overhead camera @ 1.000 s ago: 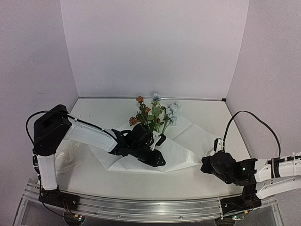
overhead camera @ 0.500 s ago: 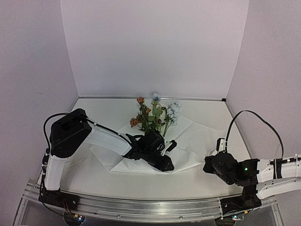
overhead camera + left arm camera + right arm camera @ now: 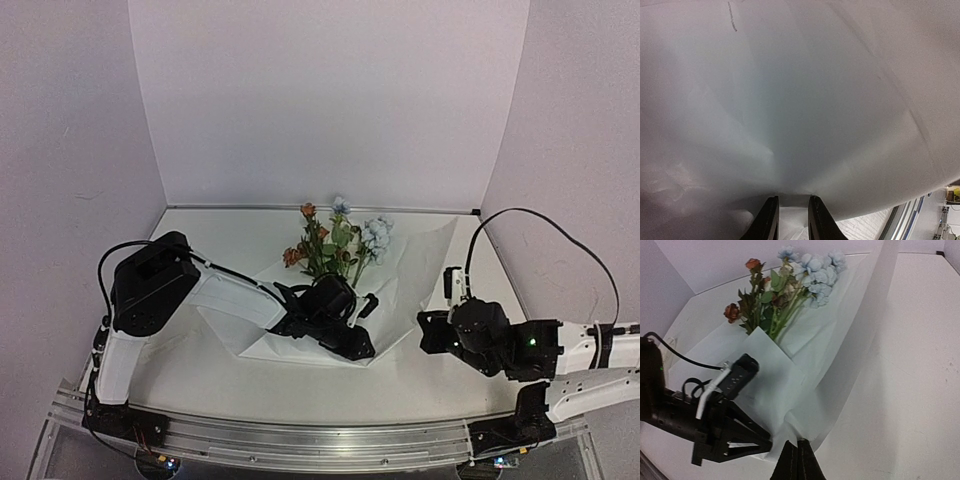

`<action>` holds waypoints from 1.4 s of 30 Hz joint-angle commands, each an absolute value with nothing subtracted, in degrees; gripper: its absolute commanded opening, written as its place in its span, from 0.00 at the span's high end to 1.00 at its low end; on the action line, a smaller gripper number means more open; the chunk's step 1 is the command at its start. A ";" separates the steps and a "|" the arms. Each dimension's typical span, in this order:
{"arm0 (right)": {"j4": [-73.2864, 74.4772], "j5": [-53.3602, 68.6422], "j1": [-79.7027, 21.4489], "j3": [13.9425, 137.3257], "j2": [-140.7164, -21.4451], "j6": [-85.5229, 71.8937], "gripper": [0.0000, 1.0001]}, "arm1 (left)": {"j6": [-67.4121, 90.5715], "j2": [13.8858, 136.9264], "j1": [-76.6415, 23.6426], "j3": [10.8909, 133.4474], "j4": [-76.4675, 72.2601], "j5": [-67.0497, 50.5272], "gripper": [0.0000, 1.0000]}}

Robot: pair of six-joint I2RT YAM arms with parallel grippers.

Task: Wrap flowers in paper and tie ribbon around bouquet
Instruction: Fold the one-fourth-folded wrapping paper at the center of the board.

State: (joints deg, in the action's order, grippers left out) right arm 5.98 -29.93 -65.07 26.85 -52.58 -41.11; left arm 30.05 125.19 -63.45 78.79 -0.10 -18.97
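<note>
The flowers (image 3: 335, 240), orange and pale blue blooms on green stems, lie on the white paper (image 3: 420, 265) at mid table. A left flap of the paper is folded over the stems. My left gripper (image 3: 365, 350) is partly open at the paper at the near stem end. Its fingers (image 3: 771, 220) straddle a fold, and the paper (image 3: 800, 100) fills that view. My right gripper (image 3: 424, 334) is shut on the paper's near right corner, and that side stands raised. In the right wrist view the flowers (image 3: 785, 290), the paper (image 3: 775, 375) and my right gripper (image 3: 797, 446) show. I cannot make out the ribbon.
White walls close in the table (image 3: 230, 380) at the back and on both sides. A metal rail (image 3: 300, 440) runs along the near edge. A black cable (image 3: 540, 235) loops above my right arm.
My left gripper has moved right, carrying the left paper flap over the stems. My right gripper has moved inward and up, lifting the right side of the paper upright.
</note>
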 commanded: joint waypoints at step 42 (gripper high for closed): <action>16.19 -2.11 -53.82 56.39 -83.56 -42.77 1.00 | 33.44 89.99 -48.15 42.58 5.98 -14.60 0.79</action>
State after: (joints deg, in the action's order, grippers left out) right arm 13.86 -1.72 -54.43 50.25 -79.89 -41.83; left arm 36.03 90.92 -50.07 46.40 -0.66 -16.58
